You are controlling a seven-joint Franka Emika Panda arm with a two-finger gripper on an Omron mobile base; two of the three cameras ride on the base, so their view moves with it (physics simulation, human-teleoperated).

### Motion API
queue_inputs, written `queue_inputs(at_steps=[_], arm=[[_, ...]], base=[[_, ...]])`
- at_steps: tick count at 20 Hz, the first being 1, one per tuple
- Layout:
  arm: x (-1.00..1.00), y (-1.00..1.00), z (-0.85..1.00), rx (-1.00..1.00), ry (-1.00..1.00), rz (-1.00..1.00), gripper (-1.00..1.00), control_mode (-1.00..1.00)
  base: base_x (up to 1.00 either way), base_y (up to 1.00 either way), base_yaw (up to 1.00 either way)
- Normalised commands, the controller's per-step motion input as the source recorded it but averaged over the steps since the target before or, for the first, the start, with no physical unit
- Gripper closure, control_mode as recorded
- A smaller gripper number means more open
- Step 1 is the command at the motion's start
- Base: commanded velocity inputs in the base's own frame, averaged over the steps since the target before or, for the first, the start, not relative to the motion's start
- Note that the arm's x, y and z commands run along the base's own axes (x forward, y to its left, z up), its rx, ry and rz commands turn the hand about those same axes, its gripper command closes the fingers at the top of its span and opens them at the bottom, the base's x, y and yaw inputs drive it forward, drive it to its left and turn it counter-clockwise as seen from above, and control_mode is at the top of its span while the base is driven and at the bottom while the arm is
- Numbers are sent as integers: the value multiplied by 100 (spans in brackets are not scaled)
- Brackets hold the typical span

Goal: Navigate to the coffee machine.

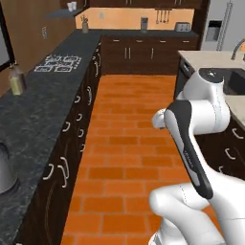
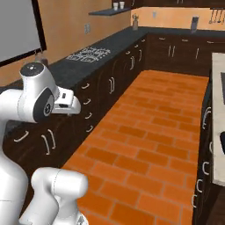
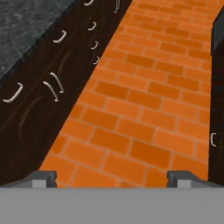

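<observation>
The coffee machine (image 1: 144, 24) stands far from us at the back edge of the far counter (image 1: 143, 33), against the orange wall; in the right base view we see it (image 2: 194, 22) near the top right, small and grey. Along that same counter a toaster (image 1: 182, 27) sits toward its right end, well apart from the machine. On the long dark counter (image 1: 43, 95) at our left we see a stovetop (image 1: 58, 63) at mid-length and a bottle (image 1: 16, 79) near the wall edge. Our gripper (image 3: 112, 178) hangs over the brick floor (image 3: 144, 100) with its fingertips (image 3: 43, 178) spread wide and nothing between them. A sink faucet (image 1: 236, 48) rises at the island counter's far side on our right
</observation>
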Motion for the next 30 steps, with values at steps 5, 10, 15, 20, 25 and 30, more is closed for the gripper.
queue_inputs(at_steps=[5,10,15,20,25,30], arm=[[0,0,0,0,0,0,-100,100],[0,0,0,0,0,0,-100,100],[0,0,0,0,0,0,-100,100],[0,0,0,0,0,0,-100,100],[0,0,0,0,0,0,-100,100],[0,0,0,0,0,0,-100,100]], base=[[100,12,-40],[100,3,-28],[100,14,-19],[100,20,-19],[100,18,-19],[100,18,-19]])
